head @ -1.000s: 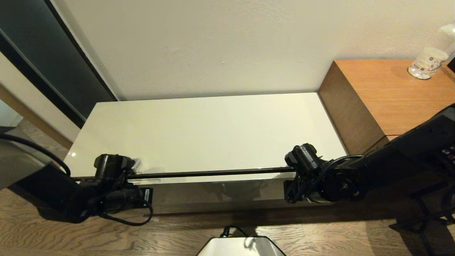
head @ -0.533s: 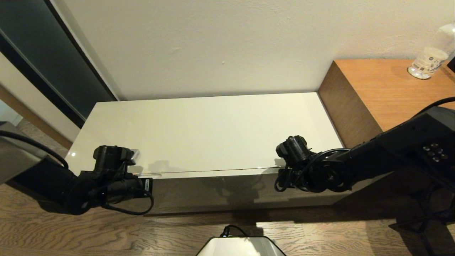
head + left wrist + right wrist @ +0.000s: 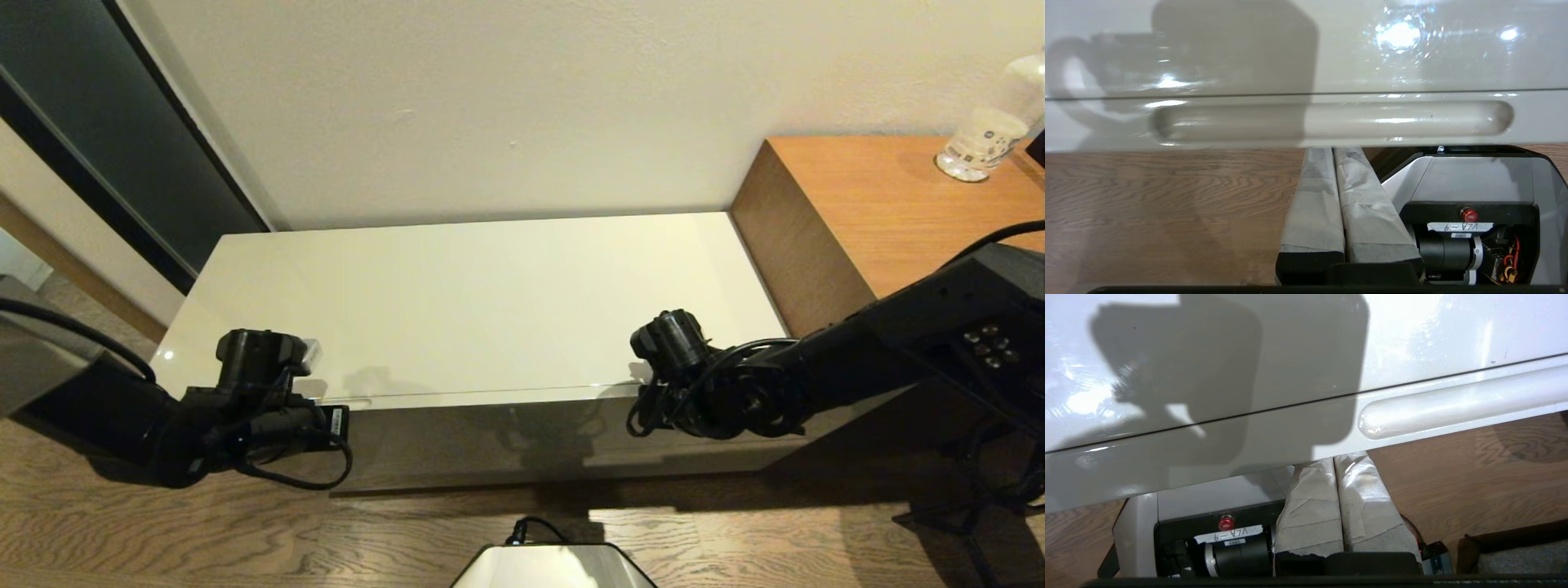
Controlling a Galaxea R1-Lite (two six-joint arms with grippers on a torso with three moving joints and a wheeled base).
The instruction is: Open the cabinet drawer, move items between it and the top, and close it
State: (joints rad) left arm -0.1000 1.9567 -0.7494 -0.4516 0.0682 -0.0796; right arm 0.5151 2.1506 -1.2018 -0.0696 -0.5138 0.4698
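Observation:
The cabinet's glossy cream top lies bare in the head view. Below it the drawer's grey-beige front sits flush, with only a thin seam under the top. My left gripper is shut and empty, its taped fingertips against the drawer front just below the left slot handle. My right gripper is also shut and empty, its tips against the front beside the end of the right slot handle. In the head view the left gripper and right gripper are mostly hidden under their wrists.
A taller brown wood-grain desk unit adjoins the cabinet's right end, with a clear bottle on it. A dark panel stands at the far left. The robot's base is on the wood floor before the drawer.
A second ago a dark gap showed between drawer and top. Both arms have moved forward against the front and the gap has closed to a thin seam.

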